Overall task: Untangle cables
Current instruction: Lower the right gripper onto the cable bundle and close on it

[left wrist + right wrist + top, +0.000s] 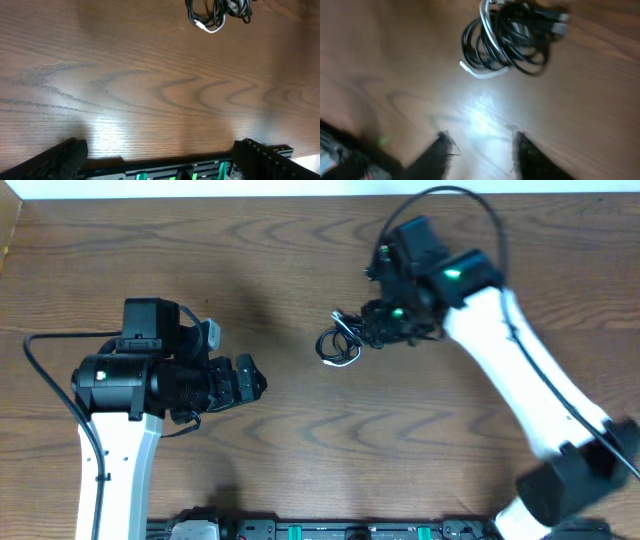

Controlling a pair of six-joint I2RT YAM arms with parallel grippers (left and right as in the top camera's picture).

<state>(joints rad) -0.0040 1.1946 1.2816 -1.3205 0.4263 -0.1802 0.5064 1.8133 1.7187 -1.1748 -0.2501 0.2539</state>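
Two right fingers (532, 157); one cable tangle (510, 42).

Brown wood-grain table (300, 450), soft glare on it, pale strip (200, 188) beyond far edge, black rail (330, 531) at near edge

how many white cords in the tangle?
1. The white cable curls along the outer edge of the coiled black cables, on the table just ahead of the right gripper. Another could be hidden inside the coil.
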